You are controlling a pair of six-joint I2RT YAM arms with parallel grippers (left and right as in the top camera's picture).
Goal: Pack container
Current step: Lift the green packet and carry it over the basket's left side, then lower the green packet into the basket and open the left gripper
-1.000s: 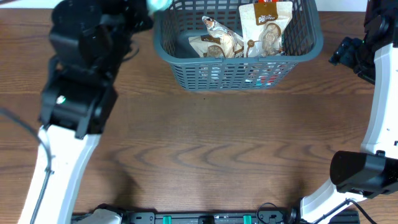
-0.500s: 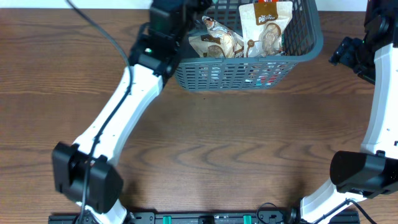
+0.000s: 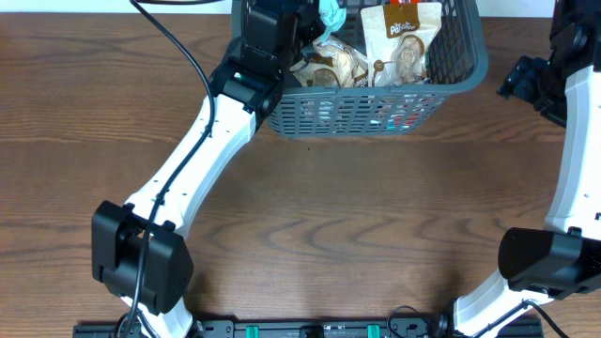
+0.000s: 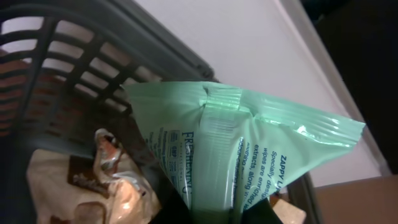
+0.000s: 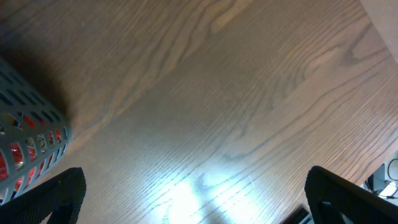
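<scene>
Brown wood-grain table (image 3: 376,216) fills the overhead view, and at its far edge, centre-top of the picture, sits the basket (image 3: 376,113), dark grey, slotted sides, thick rim. Left arm is stretched from the near-left corner right up to it, and the left gripper (image 3: 305,19) is over the basket's left half, clamped tight on a green pack (image 4: 249,149). From the left wrist you see that pack close up: pale green film with blue print and a sealed flap across its top, pinched at its lower edge between the dark fingers, hanging above the inside of the basket with the lattice wall and rim just behind it and a white wall beyond. Below it and to the left lies a crinkled brown packet (image 4: 106,180), down in the basket. Overhead, that brown packet (image 3: 329,64) leans against a taller white pouch (image 3: 402,42) standing in the right half, and something red (image 3: 404,117) shows through the front slots; what it is, hard to tell. Over on the other side, the right arm stands at the table's right edge, well apart from the left one. Right gripper (image 5: 199,199) is spread wide, one finger (image 5: 56,193) at each bottom corner of its own view, nothing between them but bare, glossy wood. A corner of the basket shows at that view's left edge, red glinting through its slots.
</scene>
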